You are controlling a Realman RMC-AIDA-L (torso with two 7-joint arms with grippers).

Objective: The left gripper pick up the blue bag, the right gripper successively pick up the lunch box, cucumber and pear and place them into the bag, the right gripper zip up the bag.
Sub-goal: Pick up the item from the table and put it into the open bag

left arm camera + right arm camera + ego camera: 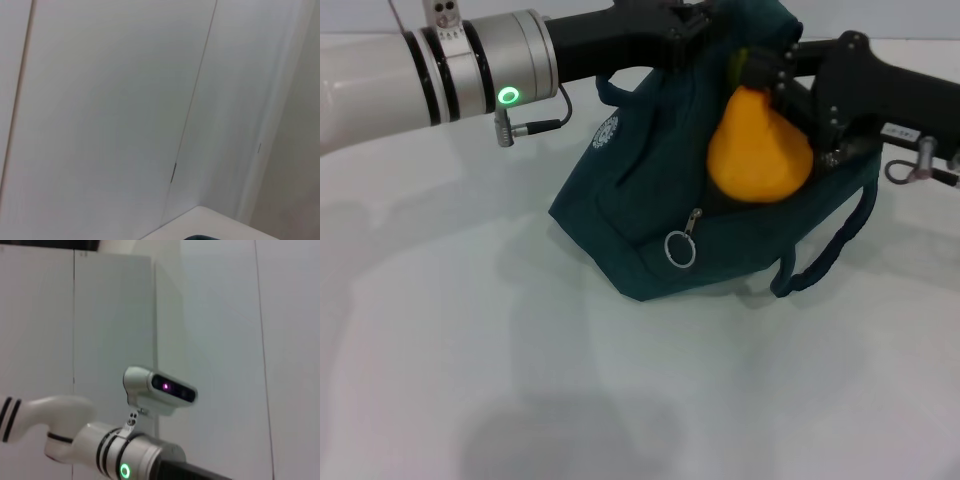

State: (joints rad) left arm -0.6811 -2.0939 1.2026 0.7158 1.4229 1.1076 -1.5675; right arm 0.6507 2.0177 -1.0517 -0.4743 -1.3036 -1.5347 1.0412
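Note:
The blue bag (pixel 650 200) stands on the white table, its top pulled up and its zipper ring pull (pixel 680 248) hanging at the front. My left gripper (pixel 688 28) reaches in from the left and is shut on the bag's top edge. The right gripper (pixel 782 85) comes in from the right, shut on the top of the orange-yellow pear (pixel 760 150). The pear hangs in the bag's open mouth. A small green sliver (pixel 737 63) shows beside the pear's top; I cannot tell what it is. The lunch box and cucumber are hidden.
One padded handle loop (pixel 830 248) of the bag droops to the right onto the table (pixel 520 380). The left arm's cable plug (pixel 535 127) hangs close to the bag's left side. The left wrist view shows only a wall and a table corner (pixel 210 220).

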